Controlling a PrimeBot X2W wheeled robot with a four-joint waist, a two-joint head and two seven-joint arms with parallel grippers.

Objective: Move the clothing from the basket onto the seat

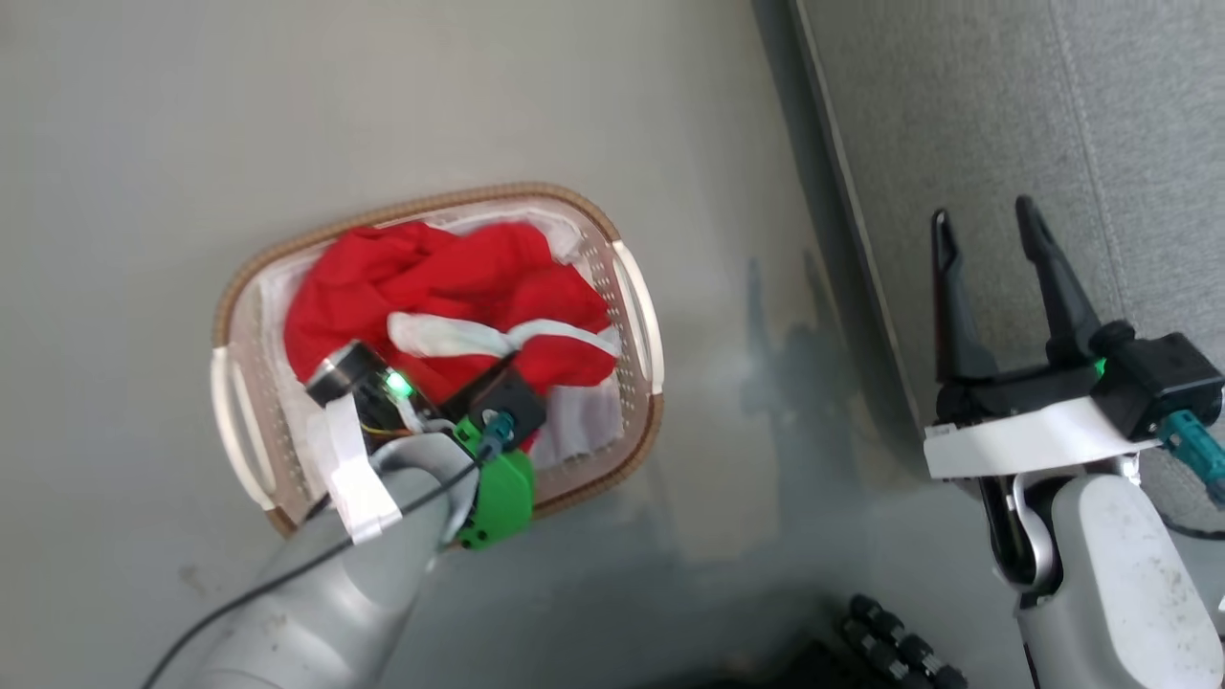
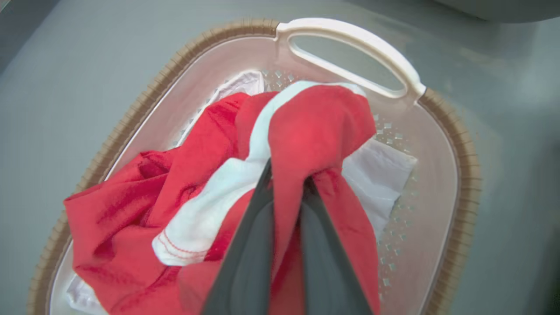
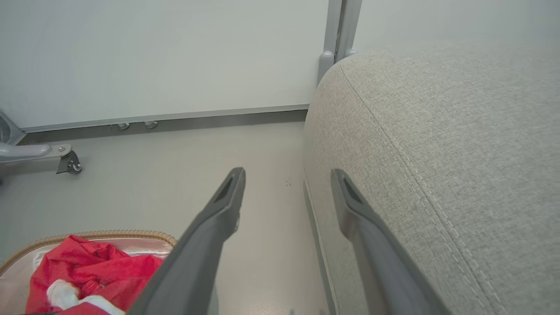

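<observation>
Now my left gripper (image 2: 288, 173) pinches shut on bright red, white-trimmed fabric clothing (image 2: 315, 127) in the oval white plastic basket (image 2: 463, 166); my right gripper (image 1: 986, 225) gapes empty by the grey upholstered seat (image 1: 1005, 115).

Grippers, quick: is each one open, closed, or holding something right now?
Left gripper: shut on a fold of the bright red, white-striped fabric clothing in the oval white plastic basket.
Right gripper: open, holding nothing, by the grey upholstered seat.
</observation>
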